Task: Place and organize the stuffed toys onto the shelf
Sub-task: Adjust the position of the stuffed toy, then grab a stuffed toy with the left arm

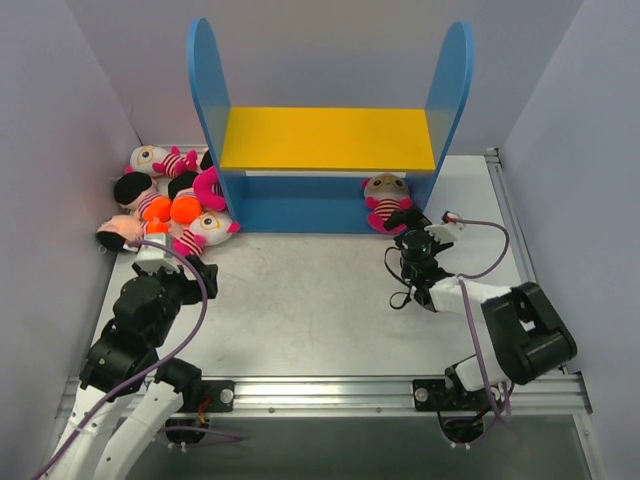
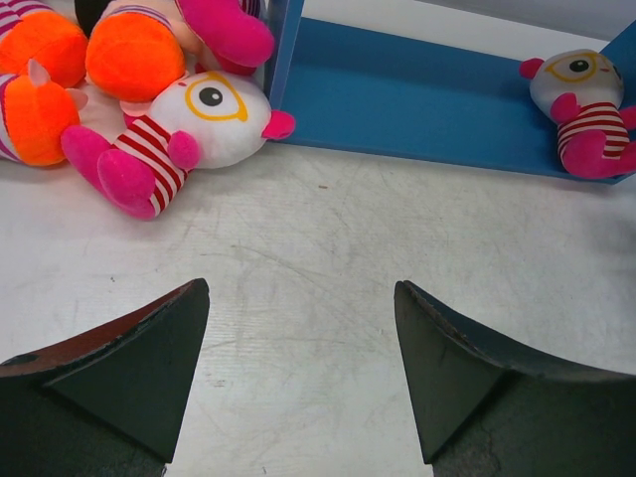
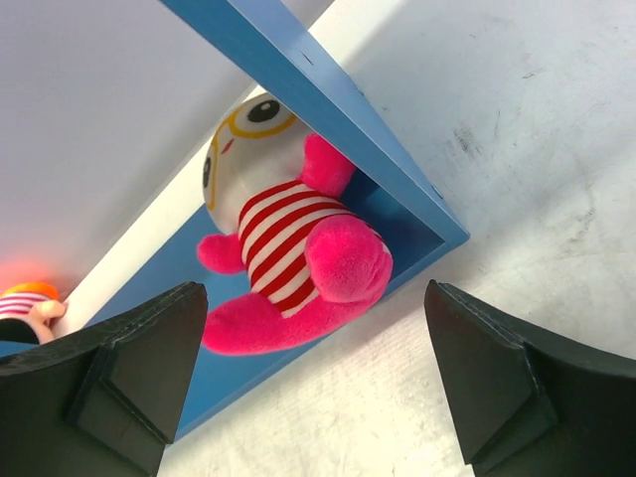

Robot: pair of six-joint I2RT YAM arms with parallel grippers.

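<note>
The shelf (image 1: 328,138) stands at the back with a yellow upper board and a blue base (image 2: 417,94). One pink-striped stuffed toy (image 1: 385,203) sits at the right end of the lower level, leaning on the side panel. My right gripper (image 3: 315,290) is open just in front of that toy (image 3: 288,238), not touching it. Several more stuffed toys (image 1: 170,205) lie heaped on the table left of the shelf, striped ones (image 2: 189,124) and orange-bottomed ones (image 2: 134,50). Below the heap, my left gripper (image 2: 301,288) hangs open over bare table.
Grey walls close in the left, back and right. A metal rail (image 1: 320,385) runs along the near edge by the arm bases. A purple cable (image 1: 490,250) loops off the right arm. The yellow board holds nothing.
</note>
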